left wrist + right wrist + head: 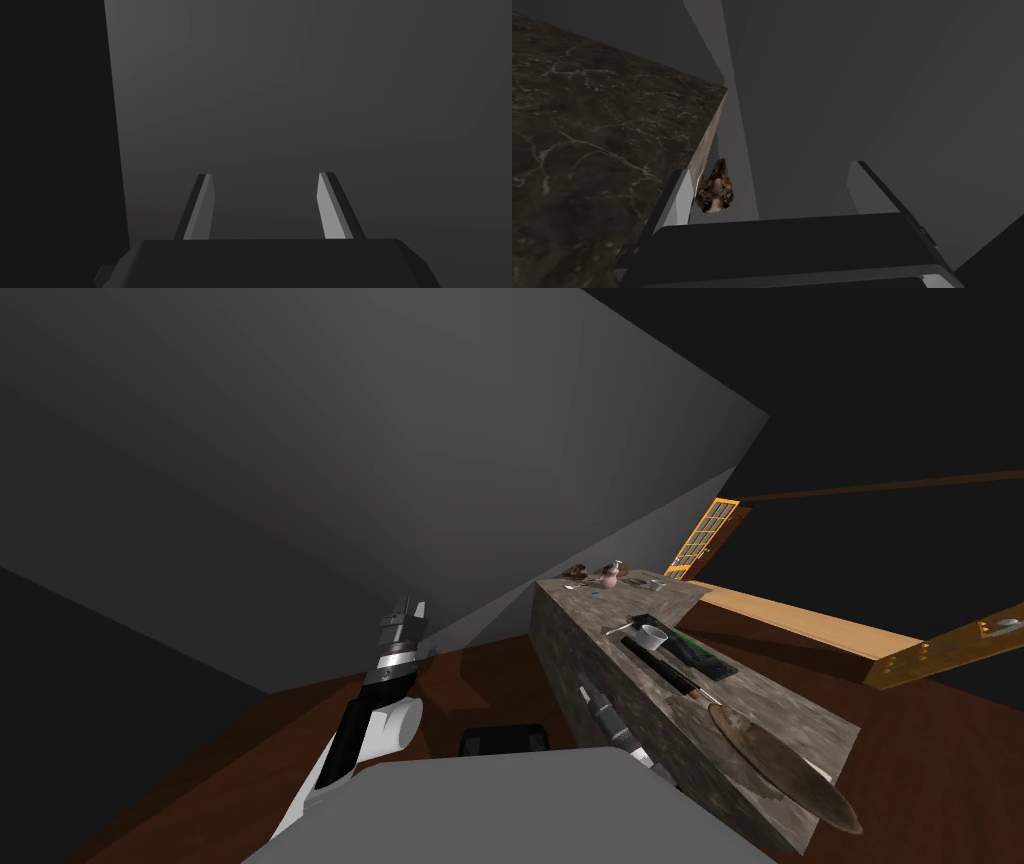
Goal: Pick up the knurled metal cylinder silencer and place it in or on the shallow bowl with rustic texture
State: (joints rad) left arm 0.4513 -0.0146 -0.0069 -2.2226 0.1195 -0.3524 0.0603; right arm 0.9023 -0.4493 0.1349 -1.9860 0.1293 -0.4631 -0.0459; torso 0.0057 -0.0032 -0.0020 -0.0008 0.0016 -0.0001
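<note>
Right gripper (769, 170) is beside the side face of a dark, pale-veined stone counter (775, 700), lower centre of the frame, its fingers spread wide with nothing between them. Left gripper (266, 175), left of centre, has its fingers apart and faces a grey wall (400, 468). On the countertop, right of centre, the long dark silencer (660, 670) lies just beside a white cup (652, 637). The brown rustic bowl (790, 768) sits at the counter's near end, lower right. Reddish-brown wood floor (480, 678) lies below.

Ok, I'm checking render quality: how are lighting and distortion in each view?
Head view: rolled, wide-lens splay; the stone counter lit, corners dark. Left wrist view: dim throughout, the open left tool barely lit. Right wrist view: dim, the counter's veined face faintly lit.
</note>
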